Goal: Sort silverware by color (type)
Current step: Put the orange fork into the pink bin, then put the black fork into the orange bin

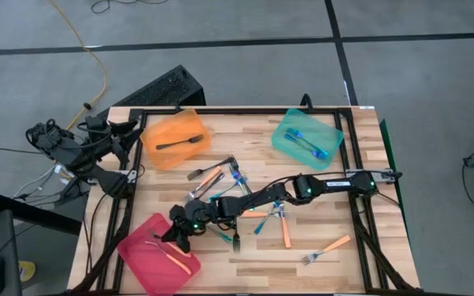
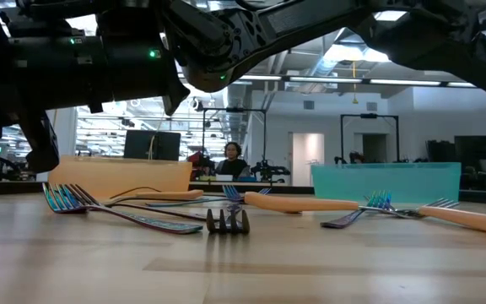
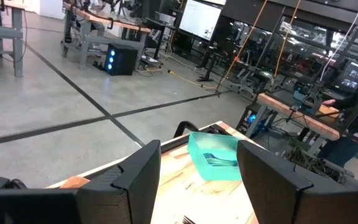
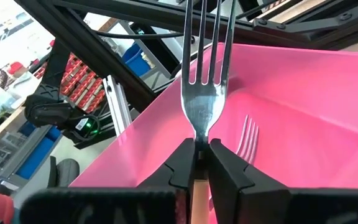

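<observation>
Over at the left edge of the counter (image 1: 336, 271), the left tool (image 3: 197, 186) waited with its fingers half open. Next, the right tool (image 1: 178, 240) hung over the pink tray (image 1: 142, 263), pinching a fork (image 4: 205, 93) by its neck. More forks (image 1: 220, 185) lay scattered mid-counter under that arm. The orange tray (image 1: 167, 131) and teal tray (image 1: 290, 131) sat along the far edge. The near right corner had a fork near it.
</observation>
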You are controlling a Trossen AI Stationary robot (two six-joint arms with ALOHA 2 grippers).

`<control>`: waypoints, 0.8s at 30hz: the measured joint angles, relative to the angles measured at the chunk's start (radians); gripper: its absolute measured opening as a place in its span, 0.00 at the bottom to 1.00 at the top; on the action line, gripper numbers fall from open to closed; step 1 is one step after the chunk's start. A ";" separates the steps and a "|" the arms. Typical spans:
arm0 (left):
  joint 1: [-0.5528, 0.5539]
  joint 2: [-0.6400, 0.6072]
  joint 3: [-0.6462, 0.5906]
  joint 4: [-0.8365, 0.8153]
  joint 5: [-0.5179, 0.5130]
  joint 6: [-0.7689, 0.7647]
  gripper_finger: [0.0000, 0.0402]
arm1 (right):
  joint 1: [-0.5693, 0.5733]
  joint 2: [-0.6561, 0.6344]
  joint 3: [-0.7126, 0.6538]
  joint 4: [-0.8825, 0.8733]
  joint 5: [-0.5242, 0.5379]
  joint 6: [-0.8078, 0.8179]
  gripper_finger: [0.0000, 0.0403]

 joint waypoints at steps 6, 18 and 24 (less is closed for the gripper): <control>0.000 0.000 0.000 0.000 0.000 0.002 0.49 | 0.000 -0.003 0.000 -0.030 0.000 -0.003 0.23; 0.000 0.000 0.000 0.000 0.000 -0.001 0.49 | -0.006 -0.003 0.000 -0.009 -0.016 -0.019 0.27; 0.000 0.000 0.000 0.000 0.001 -0.002 0.49 | -0.063 -0.045 0.010 0.017 -0.122 -0.018 0.27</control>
